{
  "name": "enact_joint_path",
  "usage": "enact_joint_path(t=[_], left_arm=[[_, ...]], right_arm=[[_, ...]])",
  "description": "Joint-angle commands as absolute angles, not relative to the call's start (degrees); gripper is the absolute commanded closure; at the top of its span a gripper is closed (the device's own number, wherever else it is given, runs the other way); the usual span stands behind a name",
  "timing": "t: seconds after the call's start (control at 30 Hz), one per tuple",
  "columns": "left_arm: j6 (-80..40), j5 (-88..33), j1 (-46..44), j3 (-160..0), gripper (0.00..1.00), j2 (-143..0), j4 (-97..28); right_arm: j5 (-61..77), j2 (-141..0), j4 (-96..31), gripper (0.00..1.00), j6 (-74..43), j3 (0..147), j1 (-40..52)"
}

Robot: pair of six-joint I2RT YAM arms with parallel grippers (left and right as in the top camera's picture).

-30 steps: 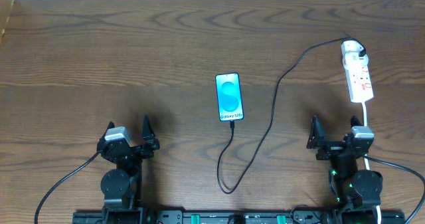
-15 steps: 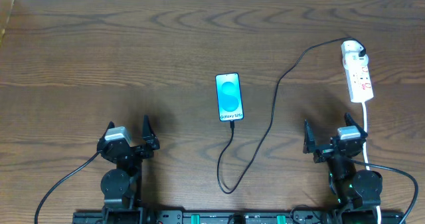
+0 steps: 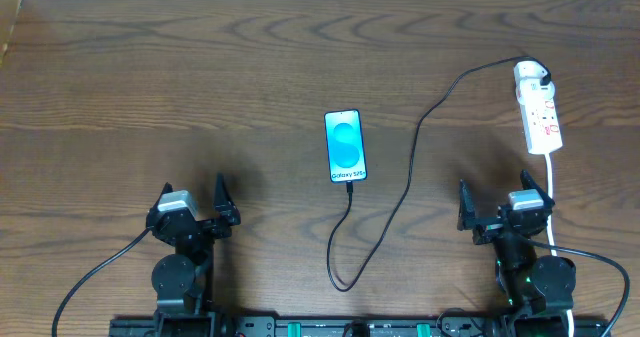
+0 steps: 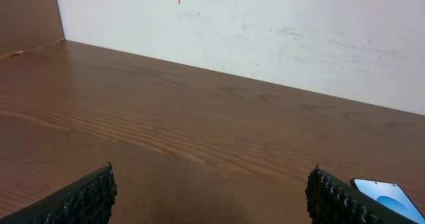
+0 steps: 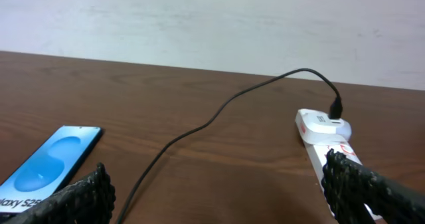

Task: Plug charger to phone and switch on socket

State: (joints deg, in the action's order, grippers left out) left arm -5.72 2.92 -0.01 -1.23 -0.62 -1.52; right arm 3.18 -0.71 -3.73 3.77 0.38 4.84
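The phone (image 3: 345, 145) lies face up mid-table, its blue screen lit; it also shows in the right wrist view (image 5: 53, 161) and at the left wrist view's corner (image 4: 388, 194). The black charger (image 3: 412, 167) runs from a white plug on the far end of the socket (image 3: 538, 107), loops near the front edge and ends at the phone's near short edge. My left gripper (image 3: 193, 192) stands open at the front left over bare wood (image 4: 211, 201). At the front right my right gripper (image 3: 495, 197) is open, the cable (image 5: 219, 114) and the socket (image 5: 325, 131) ahead of it.
The socket's white cord (image 3: 552, 172) runs down beside my right arm. A pale wall (image 4: 265, 24) borders the table's far edge. A black rail (image 3: 340, 327) lies along the front edge between the arm bases.
My right gripper has swung a little to the left and is still moving. The left arm, phone, cable and socket have not moved.
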Motion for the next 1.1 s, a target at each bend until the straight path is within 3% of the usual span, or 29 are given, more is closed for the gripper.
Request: enact_joint_path(t=[0.0, 0.1, 0.43, 1.07], left_arm=[[-5.0, 3.5, 0.3, -0.2, 0.1, -0.2, -4.0], [-5.0, 3.4, 0.3, -0.2, 0.1, -0.2, -4.0], [-5.0, 3.5, 0.3, -0.2, 0.1, -0.2, -4.0], [-5.0, 3.5, 0.3, -0.2, 0.1, -0.2, -4.0]], right_arm=[[-1.1, -0.3, -3.9, 0.01, 0.0, 0.3, 5.3], [-3.8, -0.3, -3.9, 0.01, -3.9, 0.3, 5.4], [1.1, -0.3, -4.1, 0.01, 2.0, 0.3, 5.4], [-2.6, -0.3, -4.1, 0.01, -2.5, 0.3, 5.4]])
